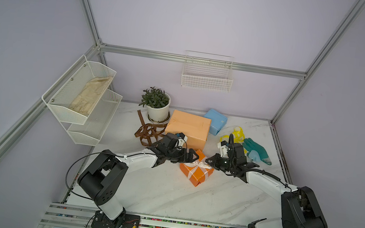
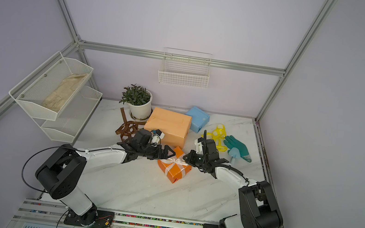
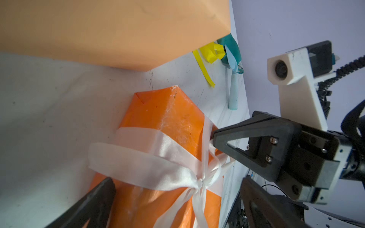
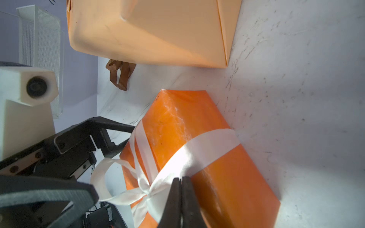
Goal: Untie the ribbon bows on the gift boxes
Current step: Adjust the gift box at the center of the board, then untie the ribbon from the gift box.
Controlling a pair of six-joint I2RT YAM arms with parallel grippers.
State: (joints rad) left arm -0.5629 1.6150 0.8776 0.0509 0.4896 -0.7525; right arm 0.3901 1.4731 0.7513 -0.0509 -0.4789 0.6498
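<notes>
The bright orange box (image 1: 195, 173) is taken as the reference; it lies on the marble table (image 1: 165, 197) between the two grippers, turned corner-first toward the back wall. The white ribbon (image 1: 199, 165) is wrapped crosswise around this box and is tied in a bow on its top face, with the knot intact and one loop standing off the edge nearest the left arm. The left gripper (image 1: 191, 157) is held at that edge with its jaws spread wide; nothing is gripped between them, and the bow loop lies in the gap. The right gripper (image 4: 180, 183) is set on the opposite side of the box, its jaws pressed fully together and its tips resting against the white ribbon just beside the knot; whether a strand is pinched between them cannot be told. Behind the reference box, near but apart from it, the pale peach-orange box (image 1: 188, 125) is placed without any ribbon. Farther behind, on the right arm's side, the light blue box (image 1: 215, 121) is found, also bare. The dark brown ribbon (image 1: 147, 132) lies in loose loops behind the reference box on the left arm's side, and the yellow ribbon (image 1: 234, 135) lies loose behind it on the right arm's side, next to a teal glove (image 1: 256, 149).
</notes>
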